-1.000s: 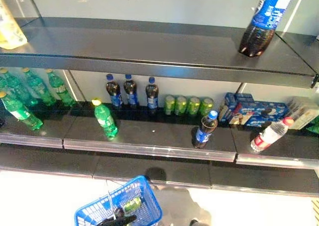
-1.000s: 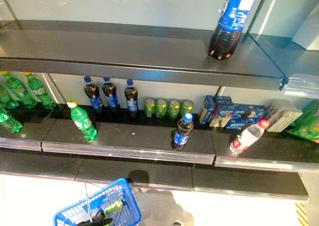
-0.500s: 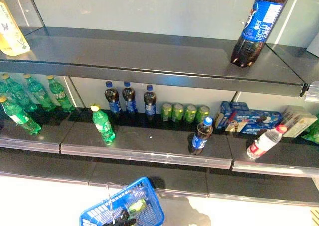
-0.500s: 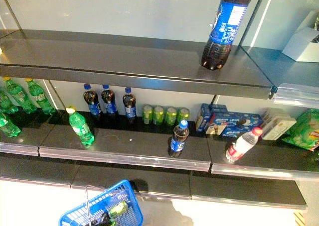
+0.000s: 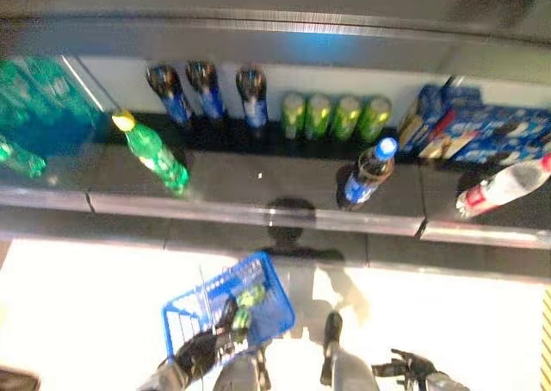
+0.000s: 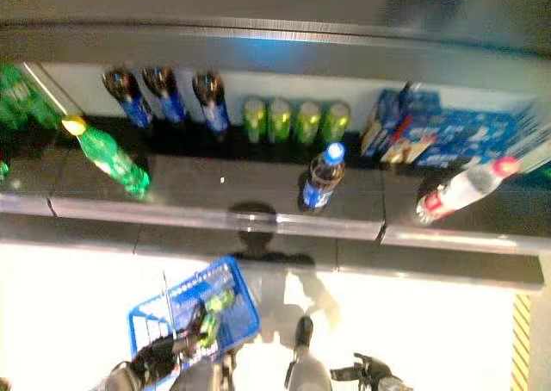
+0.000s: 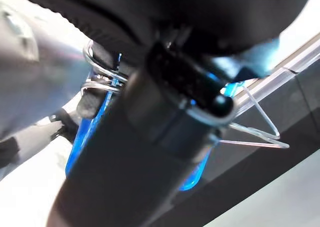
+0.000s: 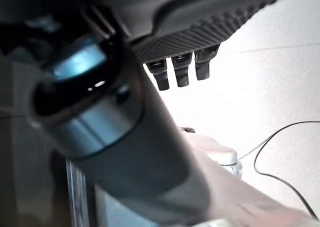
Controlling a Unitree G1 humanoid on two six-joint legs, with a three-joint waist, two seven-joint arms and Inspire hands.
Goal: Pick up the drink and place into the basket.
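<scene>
The blue basket [image 5: 225, 315] hangs low at the left in front of the shelves, with two green cans [image 5: 250, 298] lying in it. My left hand [image 5: 201, 350] is shut on its thin wire handles [image 7: 101, 73]. My right hand [image 5: 406, 369] hangs low at the right, open and empty, its fingers [image 8: 180, 69] relaxed over the pale floor. On the shelf [image 5: 258, 203] a dark cola bottle with a blue cap [image 5: 366, 174] stands alone near the front edge, and a green bottle with a yellow cap [image 5: 155, 151] leans further left.
At the back of the shelf stand dark cola bottles [image 5: 207, 89] and green cans [image 5: 332, 115]. Blue boxes [image 5: 482, 129] and a clear bottle with a red label [image 5: 508, 189] are at the right, and green bottles [image 5: 39, 102] at the left. Another shelf runs above.
The camera has tilted down, so the shelves have shifted up in the picture. Both hands now show low in the eye views. The basket still hangs with two green cans in it.
</scene>
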